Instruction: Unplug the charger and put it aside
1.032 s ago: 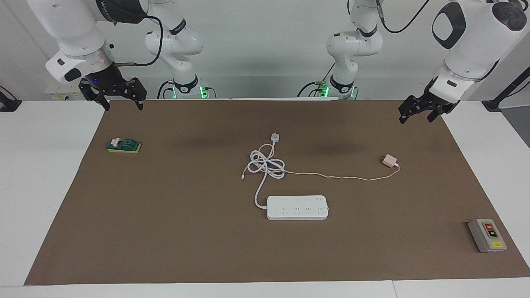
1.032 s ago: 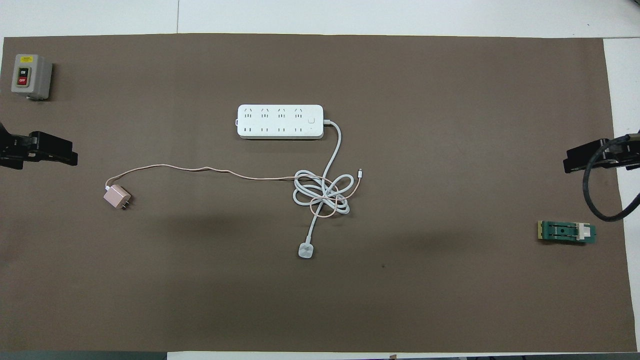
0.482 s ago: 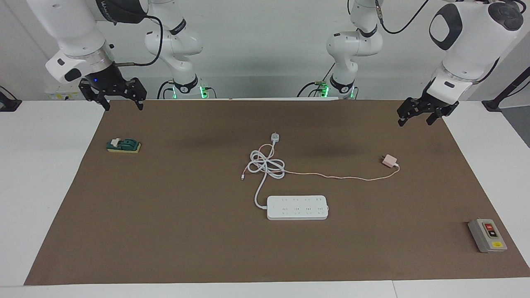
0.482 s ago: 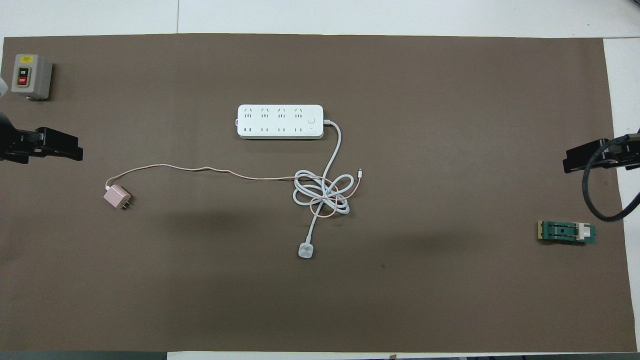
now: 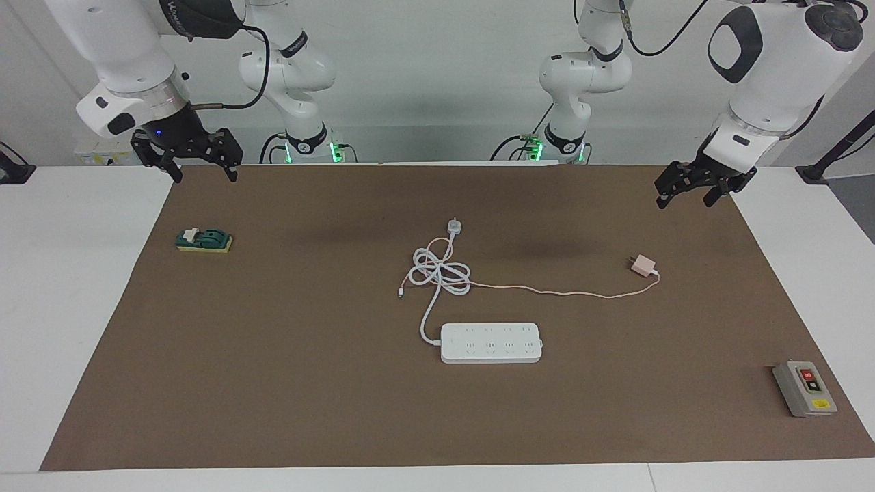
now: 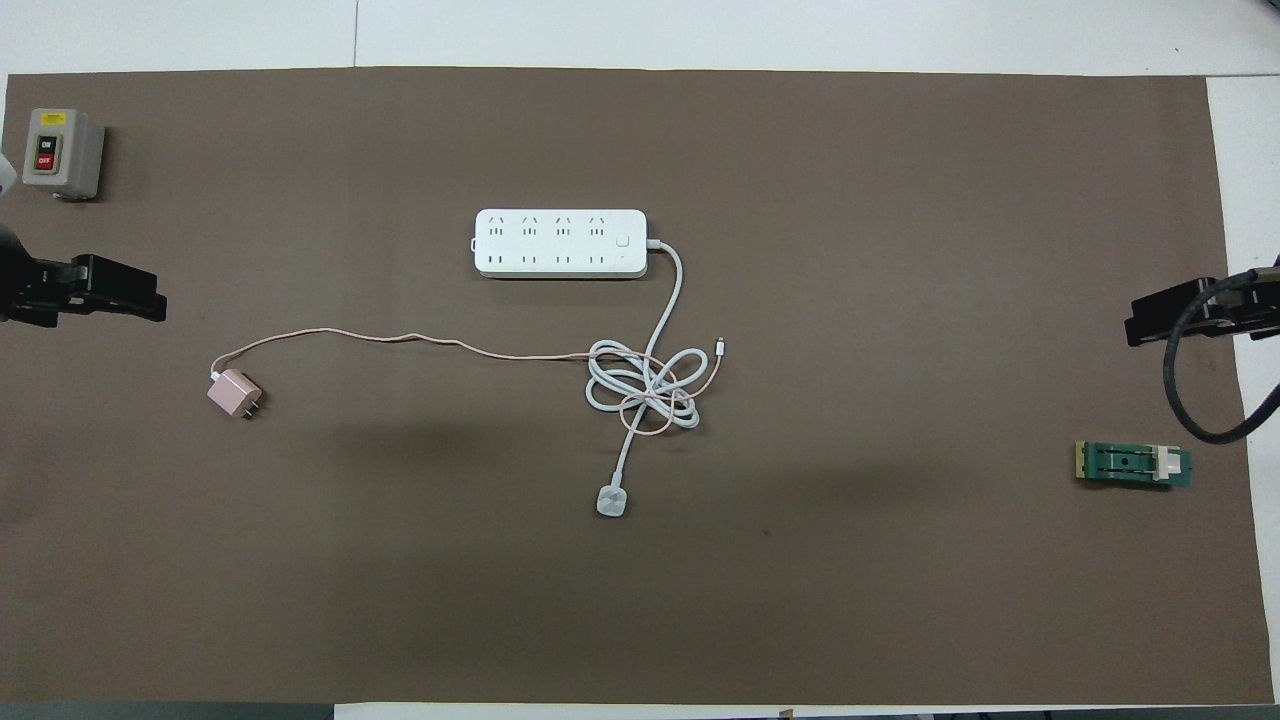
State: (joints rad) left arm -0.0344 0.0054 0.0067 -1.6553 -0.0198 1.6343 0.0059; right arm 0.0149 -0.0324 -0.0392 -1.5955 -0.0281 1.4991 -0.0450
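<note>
The charger (image 5: 642,265) (image 6: 233,392), a small pale-pink cube, lies on the brown mat (image 5: 273,383) toward the left arm's end, its prongs free of any socket. Its thin pink cable (image 5: 567,292) runs to the tangle of cords in the middle. The white power strip (image 5: 491,342) (image 6: 560,243) lies farther from the robots, with no plug in its sockets. My left gripper (image 5: 685,200) (image 6: 150,300) hangs open and holding nothing over the mat's edge at its own end, apart from the charger. Over the mat's edge at the other end, my right gripper (image 5: 203,176) (image 6: 1140,325) waits open.
A grey on/off switch box (image 5: 804,388) (image 6: 62,152) stands farther from the robots at the left arm's end. A green knife switch (image 5: 204,240) (image 6: 1133,464) lies at the right arm's end. The strip's thick white cord coils mid-mat and ends in a round plug (image 5: 454,226).
My left gripper has shifted slightly inward over the mat. The charger, cords, strip and right arm have not moved.
</note>
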